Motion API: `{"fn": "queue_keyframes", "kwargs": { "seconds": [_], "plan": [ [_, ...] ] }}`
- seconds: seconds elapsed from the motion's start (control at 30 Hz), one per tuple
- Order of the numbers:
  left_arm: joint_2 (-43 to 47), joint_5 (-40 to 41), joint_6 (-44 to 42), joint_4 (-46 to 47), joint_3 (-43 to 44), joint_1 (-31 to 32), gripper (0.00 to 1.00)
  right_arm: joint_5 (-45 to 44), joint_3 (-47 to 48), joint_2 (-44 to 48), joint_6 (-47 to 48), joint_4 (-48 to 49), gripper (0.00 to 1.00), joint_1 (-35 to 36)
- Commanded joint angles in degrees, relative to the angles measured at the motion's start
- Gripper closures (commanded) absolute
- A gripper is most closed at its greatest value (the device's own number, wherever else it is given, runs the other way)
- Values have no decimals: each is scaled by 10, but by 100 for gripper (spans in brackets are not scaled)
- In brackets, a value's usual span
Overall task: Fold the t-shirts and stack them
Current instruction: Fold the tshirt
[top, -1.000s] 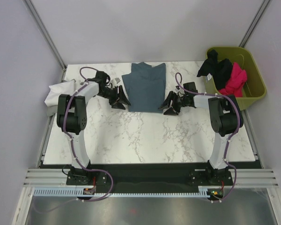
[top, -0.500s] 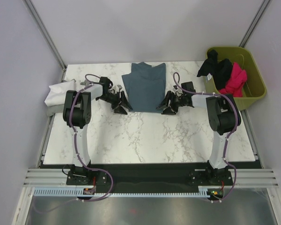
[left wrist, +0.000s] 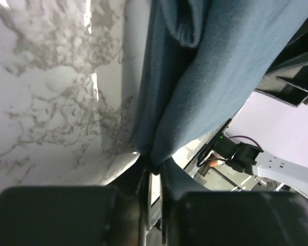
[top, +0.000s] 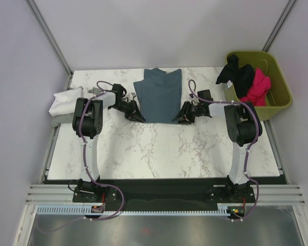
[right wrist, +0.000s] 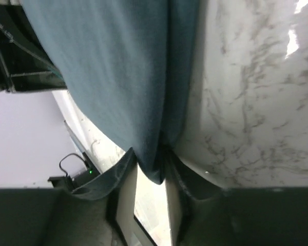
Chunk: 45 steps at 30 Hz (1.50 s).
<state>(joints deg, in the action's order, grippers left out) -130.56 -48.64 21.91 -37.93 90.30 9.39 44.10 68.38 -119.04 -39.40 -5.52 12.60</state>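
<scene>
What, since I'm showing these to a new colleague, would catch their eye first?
The slate blue-grey t-shirt lies folded at the far middle of the table, the left gripper and right gripper each pinching a near corner. At far right an olive-green bin holds a black shirt and a magenta-pink shirt; a white shirt lies at the left edge.

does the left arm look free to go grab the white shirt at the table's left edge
Probably not yet: the left tool is pinched on the blue-grey shirt at its near corner and would have to let go first. The white shirt lies just beside that arm, nothing between.
</scene>
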Motion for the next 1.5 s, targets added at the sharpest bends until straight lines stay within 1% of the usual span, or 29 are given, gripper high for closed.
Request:
{"fn": "queue_keyframes", "kwargs": {
  "seconds": [0.0, 0.07, 0.1, 0.13, 0.2, 0.27, 0.3, 0.5, 0.63, 0.8, 0.83, 1.0, 1.1, 1.2, 1.3, 1.47],
  "plan": [
    [-1, 5, 11, 21, 5, 2, 90, -35, -7, -16, 25, 8, 67, 4],
    [7, 3, 14, 22, -6, 2, 98, -31, -5, -11, 31, 7, 75, 4],
    [18, 1, 15, 23, -11, 2, 98, -31, -6, -8, 33, 7, 84, 3],
    [25, -9, 16, 24, -19, 2, 98, -31, -7, 3, 34, 6, 88, 3],
    [51, -16, 18, 33, -43, 2, 98, -37, -17, 17, 34, 2, 94, 3],
    [69, -16, 18, 33, -65, 2, 98, -38, -32, 44, 34, -3, 96, 3],
    [79, -16, 18, 33, -72, 2, 98, -37, -39, 54, 34, -9, 99, 2],
    [169, -16, 18, 33, -127, 6, 98, -37, -105, 157, 34, -23, 100, 3],
    [244, -16, 18, 33, -184, 12, 98, -32, -139, 217, 41, -46, 100, 3],
    [328, -16, 18, 33, -238, 32, 98, -33, -148, 284, 63, -85, 100, 3],
    [341, -55, 69, 57, -252, 35, 98, -35, -149, 304, 68, -94, 100, 3],
    [425, -51, 81, 66, -299, 44, 98, -38, -145, 362, 89, -136, 100, 2],
    [451, -44, 79, 65, -324, 43, 98, -39, -135, 376, 92, -138, 100, 3],
    [464, -34, 75, 65, -335, 40, 98, -38, -129, 363, 91, -129, 100, 3],
    [448, -31, 75, 66, -329, 28, 98, -34, -113, 339, 88, -115, 100, 3],
    [393, -34, 75, 68, -297, 13, 98, -32, -83, 283, 68, -76, 100, 2]
  ]
}}
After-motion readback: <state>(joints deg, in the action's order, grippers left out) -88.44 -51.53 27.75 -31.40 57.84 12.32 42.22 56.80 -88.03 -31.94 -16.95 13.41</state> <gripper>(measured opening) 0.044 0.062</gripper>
